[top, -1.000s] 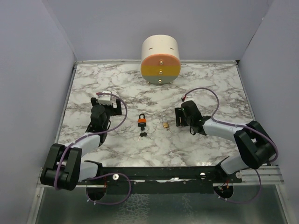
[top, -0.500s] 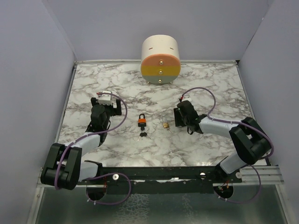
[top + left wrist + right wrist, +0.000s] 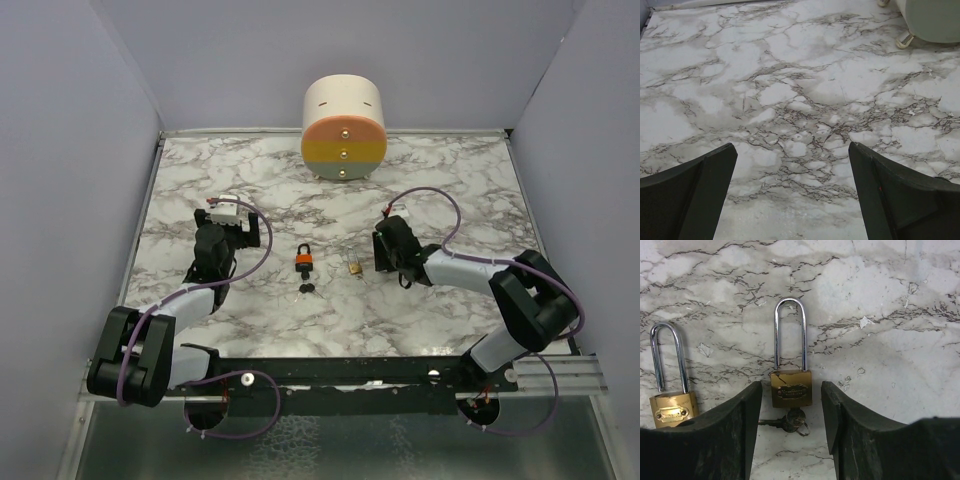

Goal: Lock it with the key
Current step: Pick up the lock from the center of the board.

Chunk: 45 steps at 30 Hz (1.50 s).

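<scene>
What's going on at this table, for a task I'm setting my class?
The right gripper is open and low over the marble table, its fingers either side of a brass padlock with keys at its base; nothing is gripped yet. A second brass padlock lies beside it, and an orange padlock lies further left. The left gripper is open over bare marble.

Brass long-shackle padlocks x2: mid padlock [image 3: 791, 388] btwn right fingers [image 3: 730, 440], side padlock [image 3: 671, 412] just outside them. Orange padlock [image 3: 303, 259] x1. Black-headed keys x2. Small metal keys [image 3: 790, 422] btwn fingers, no. unclear. Cream cylinder w/ orange/yellow/green front [image 3: 344, 125] x1.
</scene>
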Each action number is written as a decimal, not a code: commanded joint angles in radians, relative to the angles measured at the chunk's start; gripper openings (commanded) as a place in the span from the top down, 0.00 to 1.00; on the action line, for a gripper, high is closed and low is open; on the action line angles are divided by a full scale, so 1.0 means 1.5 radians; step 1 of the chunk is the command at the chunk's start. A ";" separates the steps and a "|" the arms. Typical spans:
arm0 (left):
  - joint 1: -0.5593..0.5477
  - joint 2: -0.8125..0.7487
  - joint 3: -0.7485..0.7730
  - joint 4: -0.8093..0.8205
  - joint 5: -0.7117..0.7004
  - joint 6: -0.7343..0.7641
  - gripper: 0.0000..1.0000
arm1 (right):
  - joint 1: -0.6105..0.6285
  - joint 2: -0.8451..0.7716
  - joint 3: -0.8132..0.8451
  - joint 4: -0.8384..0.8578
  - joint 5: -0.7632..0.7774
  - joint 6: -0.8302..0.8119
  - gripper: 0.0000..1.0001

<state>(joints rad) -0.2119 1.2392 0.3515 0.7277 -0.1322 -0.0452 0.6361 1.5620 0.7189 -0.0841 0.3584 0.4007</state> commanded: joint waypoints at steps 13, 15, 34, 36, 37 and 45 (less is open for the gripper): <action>-0.003 0.003 0.011 0.008 -0.025 0.007 0.01 | 0.006 0.043 0.033 -0.046 0.033 0.034 0.61; -0.003 0.004 0.011 0.008 -0.028 0.006 0.01 | 0.006 0.040 0.033 -0.049 0.026 0.035 0.61; -0.004 0.002 0.010 0.008 -0.041 0.007 0.01 | 0.006 0.034 0.020 -0.075 0.000 0.060 0.58; -0.004 0.002 0.010 0.008 -0.043 0.006 0.01 | 0.006 0.028 0.011 -0.075 -0.004 0.063 0.58; -0.004 0.002 0.009 0.008 -0.044 0.006 0.01 | 0.006 0.025 0.008 -0.073 -0.007 0.064 0.58; -0.004 0.003 0.009 0.007 -0.047 0.006 0.01 | 0.006 0.041 0.014 -0.075 -0.005 0.066 0.59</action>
<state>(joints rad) -0.2119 1.2423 0.3511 0.7273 -0.1768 -0.0452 0.6403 1.5932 0.7525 -0.1123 0.3771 0.4881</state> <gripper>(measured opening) 0.990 0.418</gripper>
